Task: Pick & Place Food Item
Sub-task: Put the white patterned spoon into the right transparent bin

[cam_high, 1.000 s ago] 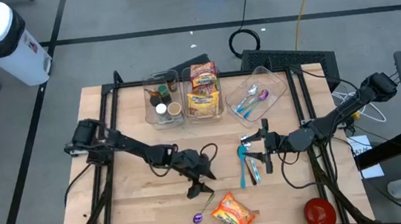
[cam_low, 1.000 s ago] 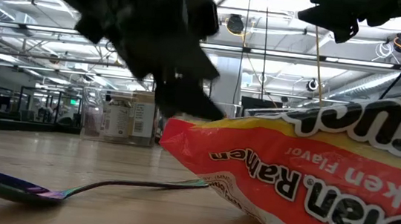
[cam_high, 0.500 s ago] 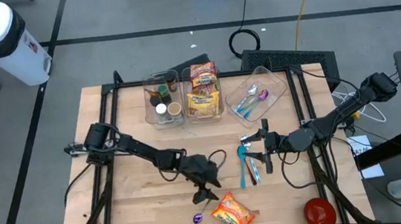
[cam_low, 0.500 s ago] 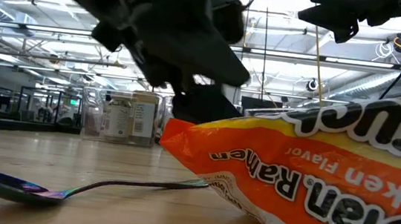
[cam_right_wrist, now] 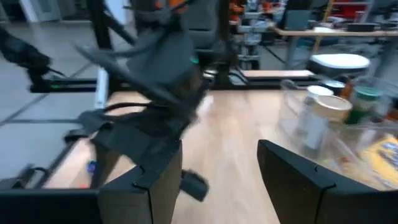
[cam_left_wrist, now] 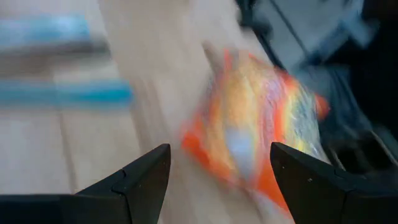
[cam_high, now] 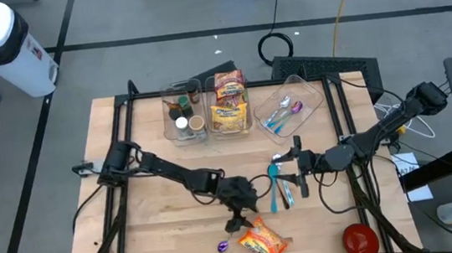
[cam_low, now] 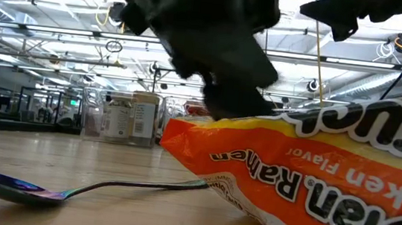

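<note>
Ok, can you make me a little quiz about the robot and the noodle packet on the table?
1. True or false: the left gripper is open beside the ramen packet.
2. Which bin holds more ramen packets? A) the middle bin B) the bin with spoons
3. What small item lies on the table left of the loose packet?

Key: 1 true; 2 A; 3 a purple spoon.
</note>
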You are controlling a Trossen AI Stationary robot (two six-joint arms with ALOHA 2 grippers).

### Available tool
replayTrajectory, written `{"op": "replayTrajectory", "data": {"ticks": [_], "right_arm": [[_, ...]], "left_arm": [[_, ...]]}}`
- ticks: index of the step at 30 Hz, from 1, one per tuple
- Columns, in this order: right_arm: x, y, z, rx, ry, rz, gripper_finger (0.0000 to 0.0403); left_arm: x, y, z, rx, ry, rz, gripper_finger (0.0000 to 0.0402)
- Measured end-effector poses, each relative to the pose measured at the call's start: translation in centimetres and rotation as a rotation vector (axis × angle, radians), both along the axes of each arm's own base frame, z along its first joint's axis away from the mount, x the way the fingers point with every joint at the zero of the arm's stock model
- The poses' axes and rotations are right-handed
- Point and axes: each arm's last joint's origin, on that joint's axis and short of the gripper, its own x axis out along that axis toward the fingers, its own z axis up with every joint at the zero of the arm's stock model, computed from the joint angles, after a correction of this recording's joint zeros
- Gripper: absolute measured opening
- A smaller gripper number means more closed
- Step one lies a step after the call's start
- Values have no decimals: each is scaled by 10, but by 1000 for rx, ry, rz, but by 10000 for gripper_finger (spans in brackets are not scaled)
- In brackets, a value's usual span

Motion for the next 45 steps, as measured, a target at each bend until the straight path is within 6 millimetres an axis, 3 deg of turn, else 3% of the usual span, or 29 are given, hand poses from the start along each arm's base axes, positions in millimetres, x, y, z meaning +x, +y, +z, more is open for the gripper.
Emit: {"op": "replayTrajectory", "data": {"ticks": [4,7,14,16,20,24,34,45], "right_arm": [[-1,7,0,14,-7,77,201],[-2,16,-2,14,0,111,201],[5,30,-15,94,49,98,201],[8,29,-16,88,123,25,201],[9,20,-23,115,318,-160,201],[8,9,-46,217,504,-315,201],[19,6,-97,259,808,-380,161],[20,7,-122,306,918,-481,114]], "left_arm": [[-6,13,21,-42,83,-26,282],[-15,27,55,-92,41,-12,282],[-74,41,128,38,-245,71,282],[-95,45,137,85,-293,135,282],[-127,53,138,156,-337,283,282],[-147,61,129,187,-328,432,282],[-146,72,107,265,-267,592,282],[-143,77,108,270,-293,613,282]]}}
